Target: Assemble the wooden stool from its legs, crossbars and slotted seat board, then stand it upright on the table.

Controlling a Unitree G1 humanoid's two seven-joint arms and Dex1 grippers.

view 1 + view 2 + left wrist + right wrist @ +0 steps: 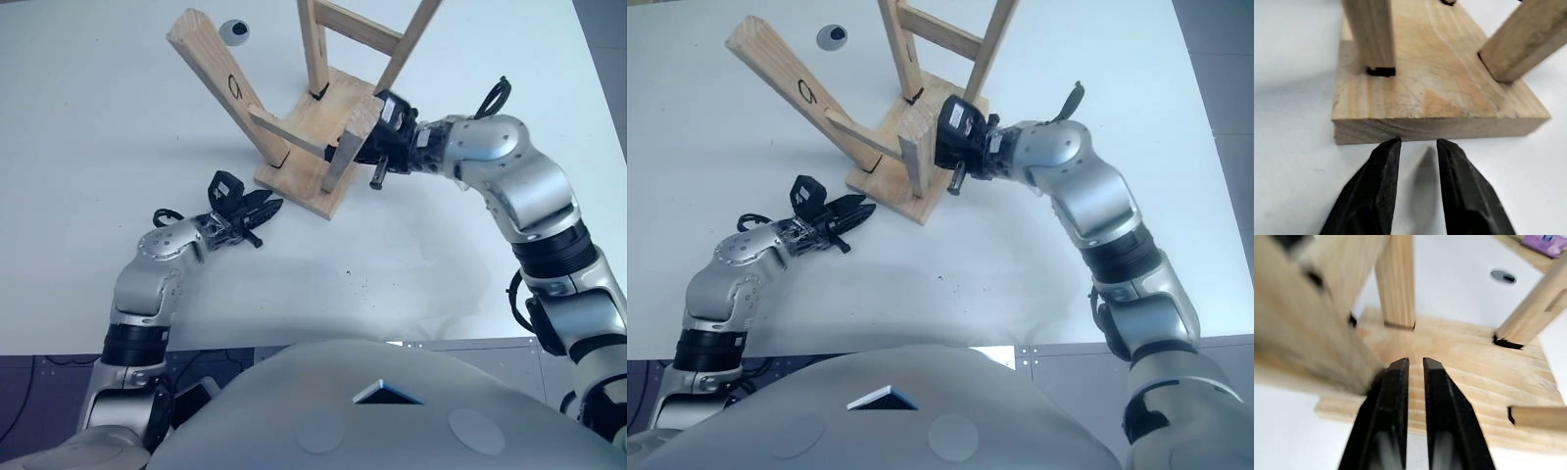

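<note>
Left eye view: seat board [299, 181] is laid inverted at the counter's [98, 147] 12 o'clock with legs [211, 69] slotted, uprighting judged outstanding; left pincer [1415, 143] is held narrowly parted at its edge, right pincer [1416, 361] nearly closed, empty.

Bright, even light; soft shadows on the white table [98, 147].
</note>
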